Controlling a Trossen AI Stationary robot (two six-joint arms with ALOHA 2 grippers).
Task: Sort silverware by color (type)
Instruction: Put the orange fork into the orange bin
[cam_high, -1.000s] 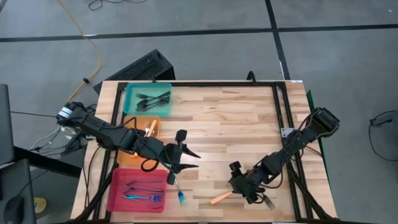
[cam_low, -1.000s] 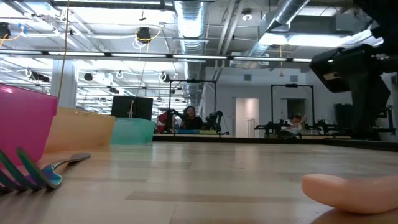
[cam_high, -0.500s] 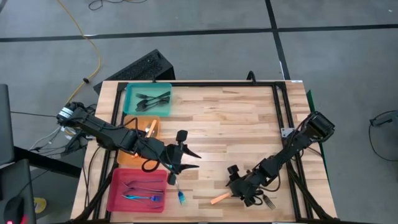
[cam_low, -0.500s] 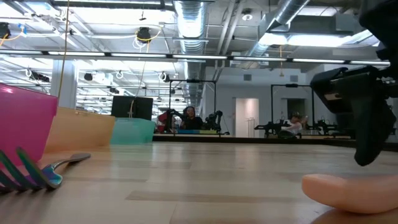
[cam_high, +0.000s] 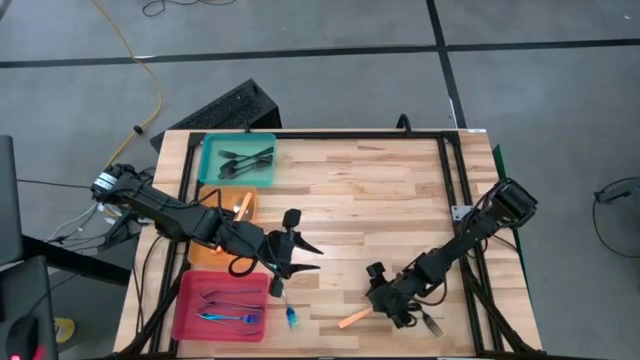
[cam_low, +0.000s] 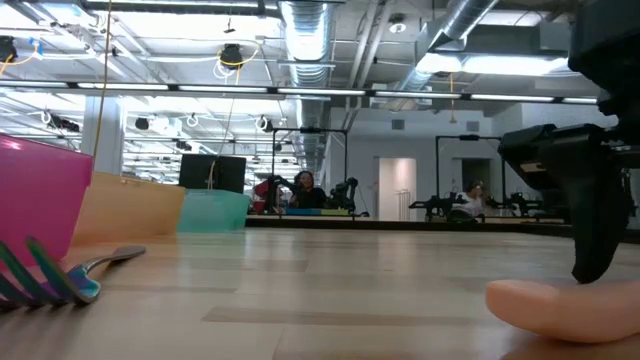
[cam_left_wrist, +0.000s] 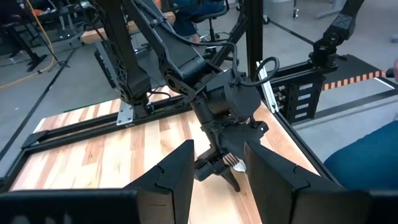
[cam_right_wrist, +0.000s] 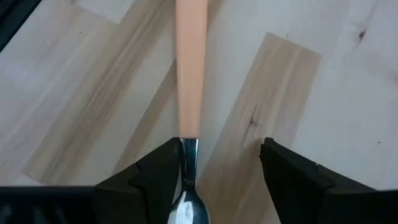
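Right end effector (cam_high: 392, 305) spread, low over the orange-handled utensil (cam_high: 354, 319) on the table (cam_high: 380, 190), metal neck between its fingers; grasp step, needs closing, then carrying to the orange tray (cam_high: 222, 205); left end effector (cam_high: 300, 255) spread, waiting near the pink tray (cam_high: 190, 295).

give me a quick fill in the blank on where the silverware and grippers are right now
1. The right gripper stands open over a utensil whose handle is ____.
2. The dark forks lie in the ____ tray.
3. The blue-handled fork lies on the table beside the ____ tray.
4. The left gripper hovers with its jaws ____.

Missing words: orange; teal; pink; open
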